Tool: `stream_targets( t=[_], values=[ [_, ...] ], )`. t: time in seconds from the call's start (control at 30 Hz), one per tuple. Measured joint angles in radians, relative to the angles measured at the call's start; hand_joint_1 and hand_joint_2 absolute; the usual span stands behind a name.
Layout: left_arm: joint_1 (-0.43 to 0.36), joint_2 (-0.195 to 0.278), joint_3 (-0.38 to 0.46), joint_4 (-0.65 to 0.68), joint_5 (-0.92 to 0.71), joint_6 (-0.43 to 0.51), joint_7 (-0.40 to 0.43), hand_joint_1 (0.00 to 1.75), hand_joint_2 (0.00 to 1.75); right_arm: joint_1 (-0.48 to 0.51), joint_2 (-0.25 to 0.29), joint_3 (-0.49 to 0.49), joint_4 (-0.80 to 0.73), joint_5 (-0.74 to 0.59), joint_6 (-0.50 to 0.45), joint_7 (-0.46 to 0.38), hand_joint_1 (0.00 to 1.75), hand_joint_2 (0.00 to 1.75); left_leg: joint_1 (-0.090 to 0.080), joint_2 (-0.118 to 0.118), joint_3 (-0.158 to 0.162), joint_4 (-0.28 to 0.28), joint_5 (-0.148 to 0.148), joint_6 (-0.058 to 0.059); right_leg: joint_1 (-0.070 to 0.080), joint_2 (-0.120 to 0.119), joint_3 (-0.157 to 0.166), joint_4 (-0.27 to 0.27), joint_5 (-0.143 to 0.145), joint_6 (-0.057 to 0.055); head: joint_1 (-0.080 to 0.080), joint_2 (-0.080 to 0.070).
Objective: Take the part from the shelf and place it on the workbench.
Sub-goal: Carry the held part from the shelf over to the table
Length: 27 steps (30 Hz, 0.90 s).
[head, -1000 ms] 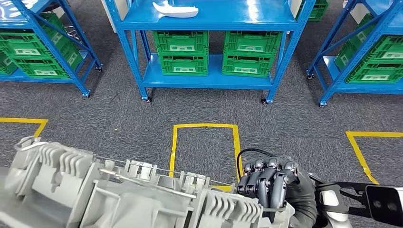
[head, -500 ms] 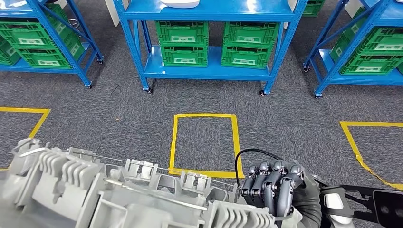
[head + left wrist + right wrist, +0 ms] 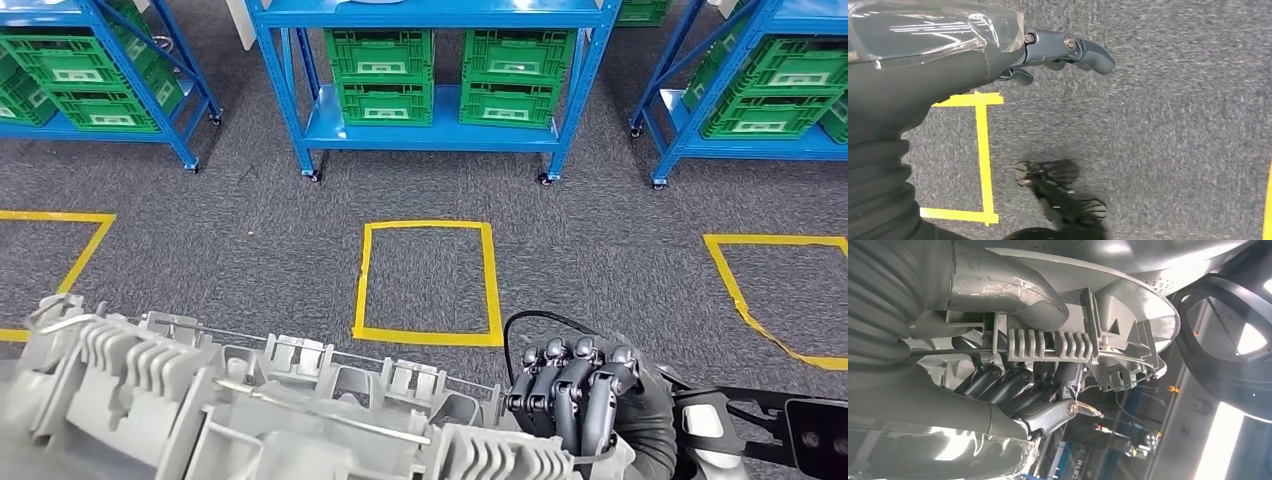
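- Part: large grey moulded piece with ribs, clips and a thin metal rod along it; carried low across the front of the body in the head view, off the shelf, above the floor.
- Right hand: dark fingers curled over the part's right end; the right wrist view shows them wrapped under a ribbed section, clamped on the part.
- Left hand: in the left wrist view its fingers stick out over bare carpet with nothing between them, somewhat apart and holding nothing. Whether the arm props the part's left end from below cannot be told.
- Blue shelf: stands ahead across the carpet, well apart from the robot, with green crates on its lower levels.
- Yellow floor square: taped outline between robot and shelf.
- Counter: no frame shows it, so the distance left to carry is unknown.
- Risk, judged: the part is long and seems gripped firmly at one end only; walking sway could tip the far left end down and twist it out of the right hand's hold.
- Risk, judged: the protruding clips and the thin rod could snag on the robot's own body or a shelf post during a turn.
- Risk, judged: the wide part hides the floor close in front, so footing near the tape is poorly seen.
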State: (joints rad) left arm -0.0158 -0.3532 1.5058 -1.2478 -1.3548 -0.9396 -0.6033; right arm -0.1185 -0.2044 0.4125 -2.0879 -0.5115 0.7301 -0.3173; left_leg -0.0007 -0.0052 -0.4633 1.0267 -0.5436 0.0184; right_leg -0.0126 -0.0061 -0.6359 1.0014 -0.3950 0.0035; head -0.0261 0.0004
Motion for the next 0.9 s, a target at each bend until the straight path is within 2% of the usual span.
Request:
stream_targets(
  t=[0.03,0.07,0.1,0.13,0.17,0.2,0.27,0.3,0.33,0.37,0.4,0.43,0.47,0.5,0.53,0.57,0.6,0.63,0.67,0.7,0.77,0.8,0.83,0.87,0.9],
  values=[
    [-0.001,0.001,0.0,-0.003,0.003,0.0,0.0,0.0,1.75,0.0,0.0,0.0,-0.002,0.002,0.0,0.0,1.69,1.75,-0.005,-0.001,0.026,-0.044,-0.013,0.005,-0.002,-0.001,-0.002,-0.002,0.01,0.006,-0.001,0.0],
    [-0.001,0.001,0.0,-0.005,0.005,0.0,0.0,0.0,1.75,-0.001,0.001,0.001,-0.003,0.004,0.0,0.0,1.69,1.75,-0.01,0.0,0.032,-0.065,-0.015,0.008,-0.003,-0.003,-0.004,-0.006,0.022,0.014,-0.002,0.0],
    [-0.001,0.001,0.0,-0.005,0.006,0.0,0.0,0.0,1.75,-0.001,0.001,0.001,-0.004,0.009,-0.001,-0.003,1.69,1.75,-0.01,0.001,0.024,-0.068,-0.001,0.012,-0.005,-0.003,-0.008,-0.009,0.031,0.019,-0.003,0.0],
    [-0.002,0.001,0.0,-0.005,0.005,0.001,-0.001,0.0,1.75,-0.001,0.001,0.001,-0.005,0.016,-0.002,-0.008,1.69,1.75,-0.01,0.003,0.015,-0.074,0.015,0.018,-0.007,-0.003,-0.014,-0.006,0.027,0.021,-0.004,0.0],
    [-0.003,0.0,0.0,-0.004,0.002,0.003,-0.003,0.0,1.75,-0.003,0.001,0.001,-0.006,0.026,-0.003,-0.015,1.69,1.75,-0.009,0.006,0.002,-0.079,0.033,0.025,-0.007,-0.001,-0.025,0.014,0.002,0.017,-0.003,0.0],
    [-0.004,-0.001,0.0,-0.003,-0.001,0.006,-0.005,0.0,1.75,-0.005,0.001,0.0,-0.007,0.036,-0.004,-0.023,1.69,1.75,-0.007,0.009,-0.014,-0.083,0.052,0.03,-0.006,0.0,-0.039,0.052,-0.04,0.009,-0.001,0.0],
    [-0.005,-0.004,0.0,0.0,-0.007,0.011,-0.009,0.0,1.75,-0.012,0.001,0.0,-0.008,0.049,-0.005,-0.035,1.69,1.75,-0.009,0.013,-0.052,-0.081,0.084,0.035,-0.006,0.001,-0.068,0.177,-0.14,-0.001,0.003,0.0],
    [-0.005,-0.005,0.0,0.003,-0.009,0.013,-0.011,0.0,1.75,-0.016,0.001,0.0,-0.009,0.052,-0.005,-0.038,1.69,1.75,-0.01,0.015,-0.071,-0.079,0.099,0.035,-0.006,0.001,-0.074,0.24,-0.163,0.004,0.004,0.0],
    [-0.005,-0.005,0.0,0.006,-0.012,0.014,-0.012,0.0,1.75,-0.019,0.001,0.0,-0.009,0.055,-0.005,-0.041,1.69,1.75,-0.01,0.017,-0.091,-0.076,0.114,0.034,-0.006,0.002,-0.069,0.283,-0.164,0.015,0.004,0.0],
    [-0.006,-0.006,0.0,0.009,-0.014,0.016,-0.014,0.0,1.75,-0.023,0.0,0.0,-0.009,0.061,-0.005,-0.045,1.69,1.75,-0.01,0.018,-0.112,-0.071,0.128,0.032,-0.007,0.002,-0.05,0.295,-0.146,0.028,0.004,0.0],
    [-0.007,-0.007,0.0,0.012,-0.017,0.017,-0.015,0.0,1.75,-0.026,0.0,0.0,-0.009,0.068,-0.005,-0.049,1.69,1.75,-0.01,0.019,-0.134,-0.064,0.14,0.029,-0.007,0.002,-0.012,0.269,-0.122,0.039,0.004,0.0],
    [-0.007,-0.007,0.0,0.015,-0.02,0.017,-0.015,0.0,1.75,-0.03,0.0,0.001,-0.009,0.077,-0.006,-0.052,1.69,1.75,-0.009,0.02,-0.155,-0.055,0.151,0.025,-0.008,0.001,0.043,0.207,-0.11,0.043,0.004,0.0],
    [-0.008,-0.008,0.0,0.017,-0.021,0.018,-0.016,0.0,1.75,-0.034,0.0,0.001,-0.009,0.085,-0.006,-0.055,1.69,1.75,-0.01,0.02,-0.174,-0.044,0.16,0.021,-0.007,0.001,0.106,0.123,-0.117,0.041,0.004,0.0],
    [-0.009,-0.008,0.0,0.019,-0.022,0.019,-0.016,0.0,1.75,-0.037,-0.001,0.001,-0.01,0.091,-0.007,-0.056,1.69,1.75,-0.011,0.02,-0.187,-0.035,0.169,0.016,-0.005,0.001,0.153,0.05,-0.135,0.033,0.003,0.0],
    [-0.009,-0.009,0.0,0.021,-0.023,0.02,-0.016,0.0,1.75,-0.04,-0.001,0.001,-0.011,0.095,-0.008,-0.058,1.69,1.75,-0.012,0.02,-0.196,-0.028,0.178,0.011,-0.002,0.002,0.182,-0.001,-0.154,0.023,0.003,0.0],
    [-0.009,-0.009,0.0,0.022,-0.023,0.021,-0.016,0.0,1.75,-0.041,-0.001,0.001,-0.012,0.097,-0.008,-0.06,1.69,1.75,-0.012,0.02,-0.202,-0.027,0.188,0.005,0.001,0.002,0.189,-0.025,-0.164,0.013,0.003,0.0],
    [-0.009,-0.009,0.0,0.023,-0.023,0.022,-0.017,0.0,1.75,-0.042,-0.002,0.002,-0.013,0.098,-0.009,-0.063,1.69,1.75,-0.01,0.02,-0.206,-0.028,0.198,0.0,0.001,0.002,0.179,-0.025,-0.159,0.004,0.003,0.0],
    [-0.009,-0.009,0.001,0.024,-0.024,0.023,-0.017,0.0,1.75,-0.043,-0.002,0.003,-0.014,0.098,-0.009,-0.065,1.69,1.75,-0.007,0.018,-0.211,-0.024,0.193,-0.006,0.0,0.0,0.17,-0.025,-0.149,-0.005,0.003,0.0],
    [-0.008,-0.009,0.001,0.025,-0.024,0.024,-0.018,0.0,1.75,-0.043,-0.002,0.004,-0.014,0.099,-0.009,-0.067,1.69,1.75,-0.005,0.016,-0.219,-0.009,0.166,-0.013,-0.002,-0.001,0.158,-0.025,-0.137,-0.013,0.002,0.0],
    [-0.007,-0.009,0.001,0.027,-0.024,0.027,-0.018,0.0,1.75,-0.044,-0.001,0.005,-0.014,0.099,-0.009,-0.069,1.69,1.75,-0.001,0.014,-0.229,0.024,0.121,-0.02,-0.005,-0.002,0.145,-0.025,-0.123,-0.019,0.002,0.0],
    [-0.008,-0.009,0.001,0.031,-0.024,0.031,-0.02,0.0,1.75,-0.046,0.0,0.007,-0.015,0.1,-0.009,-0.07,1.69,1.75,0.005,0.011,-0.252,0.141,0.008,-0.034,-0.005,-0.003,0.116,-0.024,-0.096,-0.024,0.001,0.0],
    [-0.009,-0.009,0.001,0.033,-0.023,0.032,-0.022,0.0,1.75,-0.046,0.0,0.008,-0.015,0.1,-0.009,-0.071,1.69,1.75,0.008,0.01,-0.259,0.204,-0.023,-0.038,-0.005,-0.003,0.101,-0.023,-0.082,-0.024,0.001,0.0],
    [-0.011,-0.009,0.001,0.035,-0.023,0.032,-0.023,0.0,1.75,-0.046,0.0,0.008,-0.015,0.099,-0.009,-0.073,1.69,1.75,0.01,0.01,-0.257,0.251,-0.027,-0.04,-0.005,-0.003,0.084,-0.022,-0.068,-0.022,0.0,0.0],
    [-0.012,-0.009,0.001,0.037,-0.023,0.033,-0.024,0.0,1.75,-0.046,0.0,0.008,-0.015,0.099,-0.009,-0.076,1.69,1.75,0.012,0.01,-0.242,0.269,-0.009,-0.04,-0.005,-0.002,0.067,-0.02,-0.054,-0.019,0.0,0.0],
    [-0.013,-0.009,0.0,0.039,-0.023,0.033,-0.025,0.0,1.75,-0.047,-0.001,0.008,-0.015,0.098,-0.009,-0.079,1.69,1.75,0.013,0.009,-0.209,0.25,0.02,-0.039,-0.005,-0.002,0.05,-0.019,-0.042,-0.016,0.0,0.0]
  ],
)
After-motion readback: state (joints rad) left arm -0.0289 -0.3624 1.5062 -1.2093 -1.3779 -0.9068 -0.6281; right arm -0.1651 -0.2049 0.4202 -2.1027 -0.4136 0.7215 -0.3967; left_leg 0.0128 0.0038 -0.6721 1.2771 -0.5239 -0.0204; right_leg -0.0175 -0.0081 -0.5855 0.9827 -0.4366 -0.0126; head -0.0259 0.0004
